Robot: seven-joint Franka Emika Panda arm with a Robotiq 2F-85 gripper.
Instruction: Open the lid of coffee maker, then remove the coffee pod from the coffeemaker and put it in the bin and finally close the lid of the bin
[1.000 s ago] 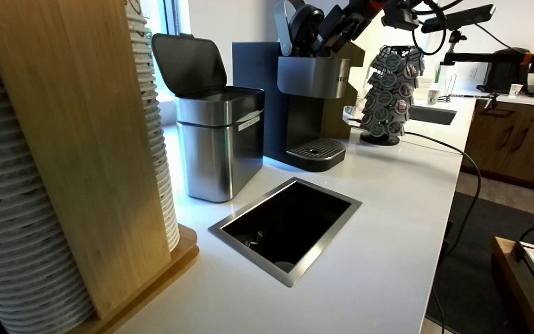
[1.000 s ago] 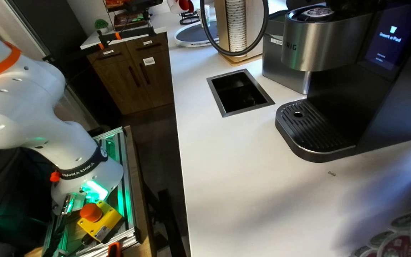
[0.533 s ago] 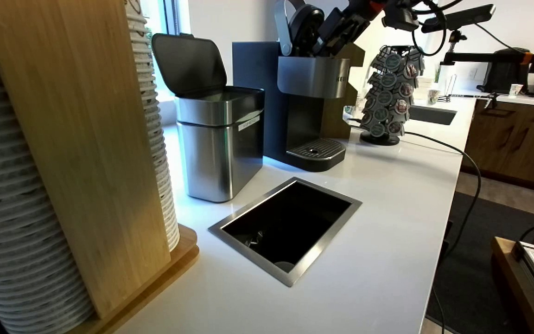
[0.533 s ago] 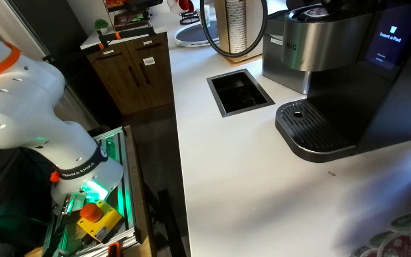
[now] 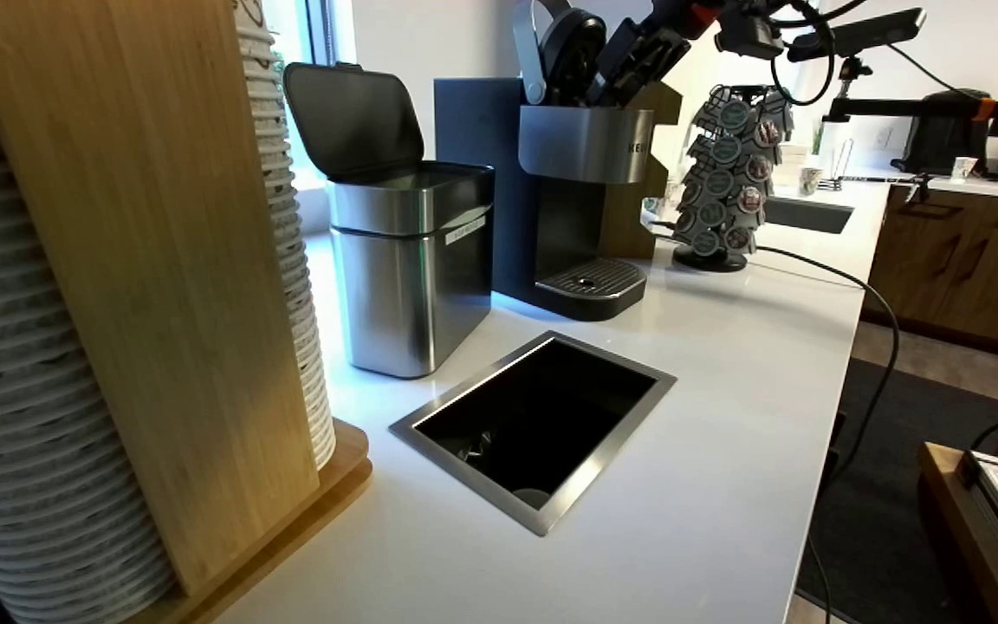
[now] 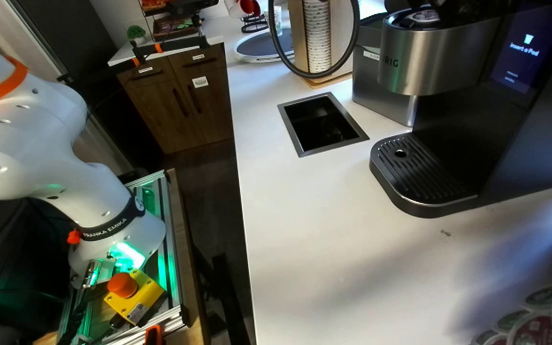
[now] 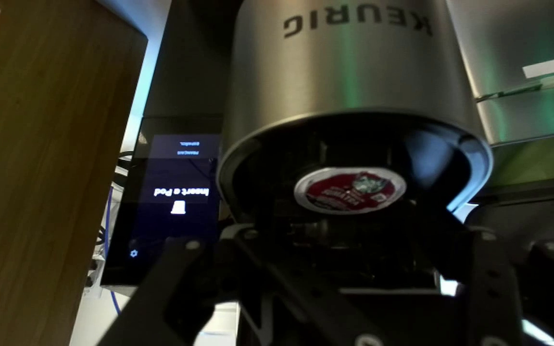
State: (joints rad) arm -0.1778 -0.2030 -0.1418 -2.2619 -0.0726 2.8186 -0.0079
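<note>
The coffee maker [image 5: 586,143] stands against the wall with its lid [image 5: 574,45] raised; it also shows in the wrist view [image 7: 354,72]. A coffee pod with a red and white top [image 7: 350,190] sits in the open head; its top also shows in an exterior view [image 6: 423,16]. My gripper [image 7: 340,204] is open over the head, its dark fingers on either side of the pod. The fingertips are too dark to tell if they touch the pod. The steel bin [image 5: 382,286] stands beside the machine. The lid of the bin [image 5: 356,117] is swung up, open.
A steel-framed counter opening [image 5: 542,520] lies in front of the bin. A pod rack [image 5: 724,173] stands beyond the machine. A wooden cup holder [image 5: 170,260] stands in the foreground. In an exterior view a tiny object [image 6: 445,233] lies on the counter.
My gripper has closed a little over the pod; a dark finger shows closer to the pod's top. The pod, both lids and the bin look unmoved.
</note>
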